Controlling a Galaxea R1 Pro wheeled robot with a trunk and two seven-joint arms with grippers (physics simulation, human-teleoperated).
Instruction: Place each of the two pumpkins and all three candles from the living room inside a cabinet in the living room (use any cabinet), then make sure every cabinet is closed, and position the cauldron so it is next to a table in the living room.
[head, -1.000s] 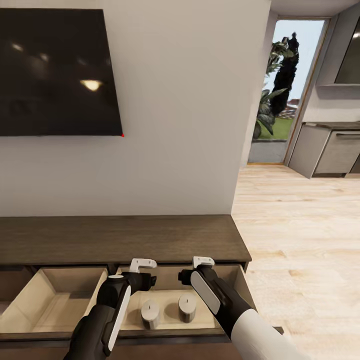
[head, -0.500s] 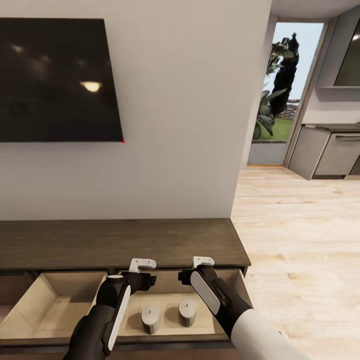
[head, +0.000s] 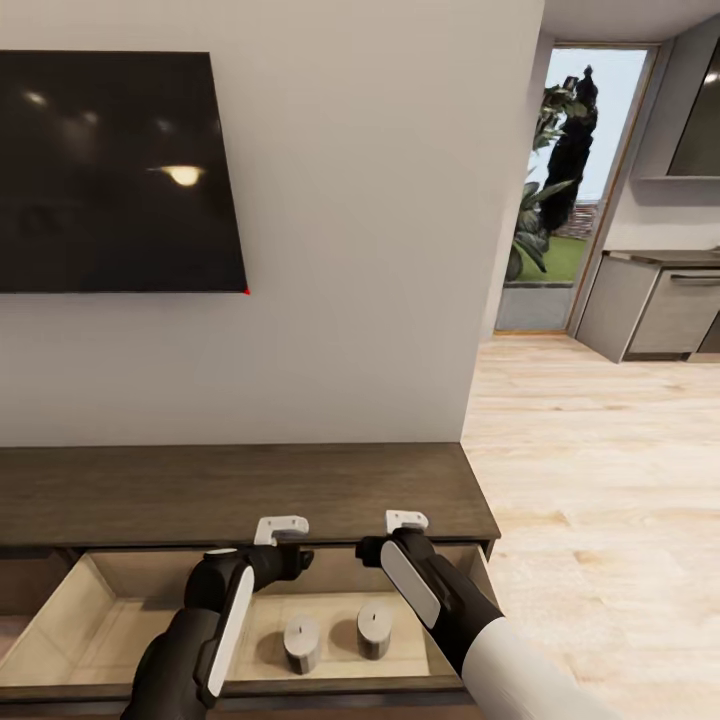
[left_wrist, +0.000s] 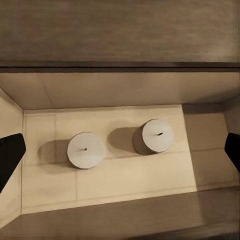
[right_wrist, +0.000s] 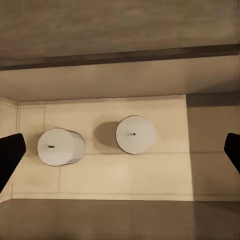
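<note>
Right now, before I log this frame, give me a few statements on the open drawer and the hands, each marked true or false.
1. Two candles stand upright in the open drawer of the cabinet: one candle and another. True.
2. The two candles touch each other. False: a gap separates them.
3. A pumpkin lies in the drawer beside the candles. False: the visible drawer floor holds candles and no pumpkin.
4. The left hand grips a candle. False: its fingers are spread and empty.
5. The right hand hangs above the drawer, holding nothing. True.
</note>
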